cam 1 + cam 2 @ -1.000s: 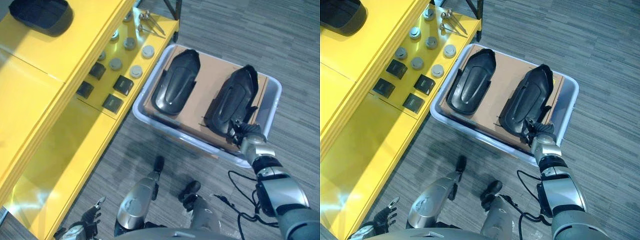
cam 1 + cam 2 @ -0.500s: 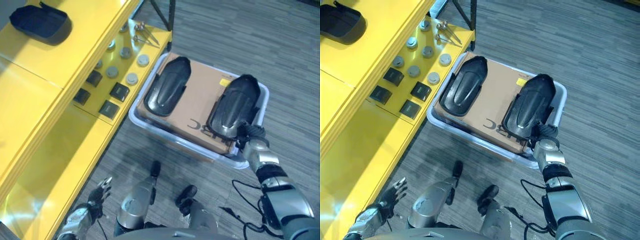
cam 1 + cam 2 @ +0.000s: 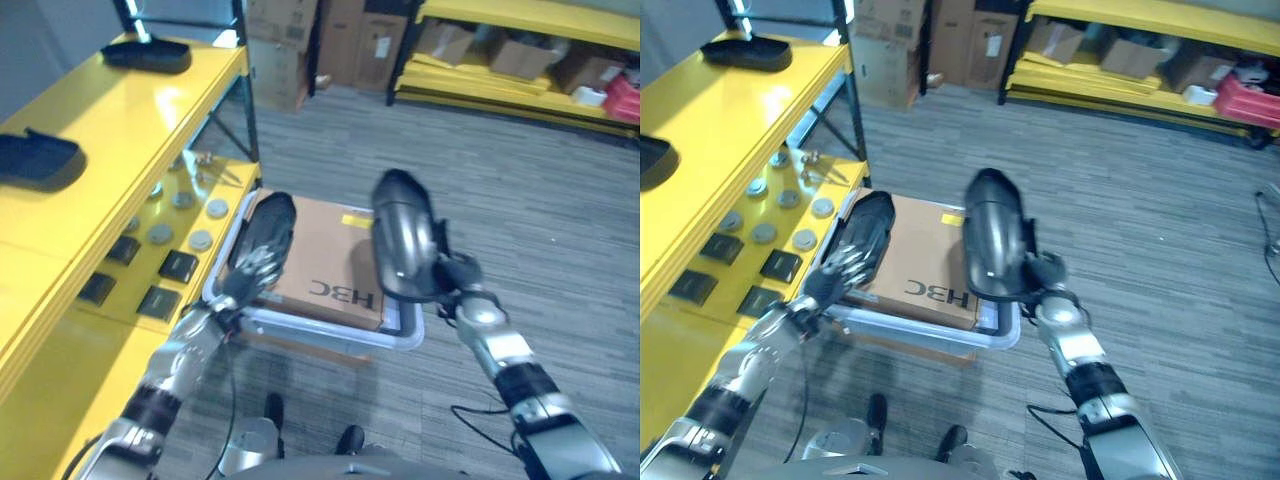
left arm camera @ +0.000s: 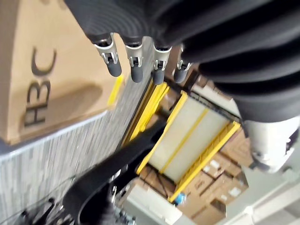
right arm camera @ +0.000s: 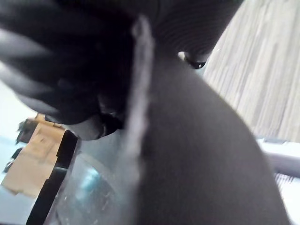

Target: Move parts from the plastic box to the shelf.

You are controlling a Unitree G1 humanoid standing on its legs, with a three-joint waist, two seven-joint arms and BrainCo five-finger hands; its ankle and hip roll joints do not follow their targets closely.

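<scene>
My right hand point(image 3: 457, 279) is shut on a black moulded part point(image 3: 400, 240) and holds it upright in the air above the right end of the plastic box point(image 3: 330, 337); the part point(image 5: 197, 140) looms close in the right wrist view. A second black part point(image 3: 268, 228) lies on the cardboard sheet point(image 3: 330, 265) at the box's left end. My left hand point(image 3: 250, 274) is open, its straight fingers point(image 4: 133, 63) spread over the near end of that part. Two more black parts point(image 3: 38, 160) point(image 3: 150, 54) rest on the top of the yellow shelf point(image 3: 120, 120).
The shelf's lower level carries round grey discs point(image 3: 185, 200) and black square blocks point(image 3: 178, 265), with metal bolts point(image 3: 205, 160) behind them. Far yellow racks point(image 3: 520, 50) with cardboard boxes stand across the grey carpet. Open floor lies right of the box.
The camera has tilted up. My right hand has lifted its black part out of the box. My left hand has risen from low by the shelf to the part at the box's left end.
</scene>
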